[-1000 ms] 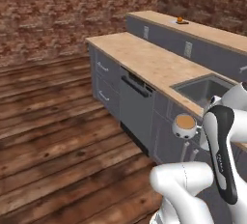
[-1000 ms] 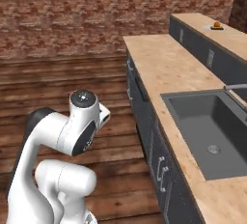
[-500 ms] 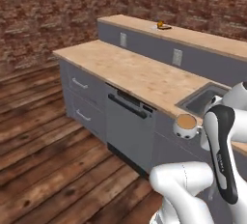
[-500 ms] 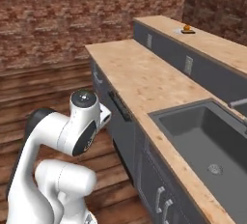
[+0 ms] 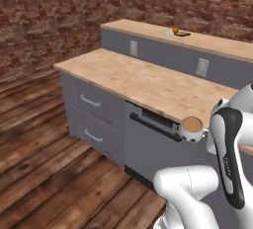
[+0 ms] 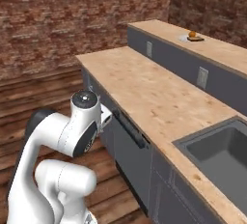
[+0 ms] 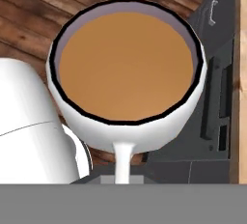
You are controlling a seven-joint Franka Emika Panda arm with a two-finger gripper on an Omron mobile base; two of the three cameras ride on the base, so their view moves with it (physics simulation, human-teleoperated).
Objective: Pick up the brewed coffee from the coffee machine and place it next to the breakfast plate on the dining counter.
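The brewed coffee (image 7: pixel 125 68), a white mug full of light brown liquid, hangs upright in front of my hand. My gripper (image 7: pixel 123 174) is shut on its handle, and the fingertips are hidden below the mug. In the left base view the brewed coffee (image 5: pixel 191 126) floats level with the lower counter's front edge, just left of my arm. The breakfast plate (image 5: pixel 176 33) with toast and an orange fruit sits far back on the dining counter (image 5: pixel 222 45). From the right, the breakfast plate (image 6: pixel 192 37) lies on the dining counter (image 6: pixel 222 51) at the upper right. The coffee machine is out of view.
A lower wooden counter (image 5: pixel 148 82) with grey drawers (image 5: pixel 91 114) and a dark dishwasher front (image 5: pixel 148 139) stands between me and the dining counter. A sink (image 6: pixel 219 146) is sunk into it at the right. Wooden floor (image 5: pixel 44 149) lies open to the left.
The whole scene has shifted in both base views, so the base has moved along the counter. The mug stays in the shut gripper, in the same place beside my arm.
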